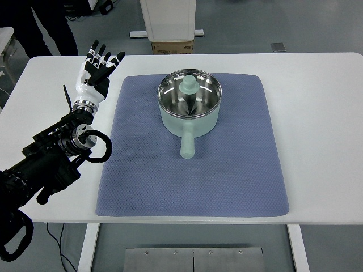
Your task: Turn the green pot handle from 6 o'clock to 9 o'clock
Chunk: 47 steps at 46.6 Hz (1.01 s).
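From the top view, my left hand (97, 69) hovers over the white surface (317, 85) left of the blue mat (227, 181), fingers spread, holding nothing (right arm out of view). The green pot (189, 103) sits on the mat's far half with its handle (188, 143) pointing at 6 o'clock, so I judge the whole rotation is left to do.

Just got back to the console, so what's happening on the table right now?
Nothing is being handled yet. The green pot sits on the blue mat, toward its far side, with its handle pointing toward the robot, at 6 o'clock. The left robot hand hovers over the white table left of the mat, fingers spread and holding nothing. The right arm is out of view.
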Available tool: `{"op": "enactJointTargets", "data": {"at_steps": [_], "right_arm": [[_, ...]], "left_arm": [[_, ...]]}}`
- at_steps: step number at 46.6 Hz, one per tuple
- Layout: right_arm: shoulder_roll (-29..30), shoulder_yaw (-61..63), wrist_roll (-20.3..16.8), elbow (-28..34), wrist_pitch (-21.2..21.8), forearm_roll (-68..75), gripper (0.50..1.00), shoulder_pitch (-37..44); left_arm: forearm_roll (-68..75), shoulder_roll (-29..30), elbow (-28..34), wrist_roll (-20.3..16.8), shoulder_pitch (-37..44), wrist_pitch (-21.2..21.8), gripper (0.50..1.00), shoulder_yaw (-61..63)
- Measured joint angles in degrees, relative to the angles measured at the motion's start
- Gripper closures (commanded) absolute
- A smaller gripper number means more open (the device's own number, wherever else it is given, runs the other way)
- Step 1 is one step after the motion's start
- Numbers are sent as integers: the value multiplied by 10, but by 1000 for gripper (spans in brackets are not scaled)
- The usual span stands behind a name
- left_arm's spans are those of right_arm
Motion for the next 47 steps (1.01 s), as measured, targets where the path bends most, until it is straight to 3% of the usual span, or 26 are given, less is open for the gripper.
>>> {"op": "enactJointTargets", "data": {"at_steps": [47], "right_arm": [[0, 0, 0, 0, 0, 0, 500, 0]], "left_arm": [[8, 2, 0, -1, -4, -2, 500, 0]]}}
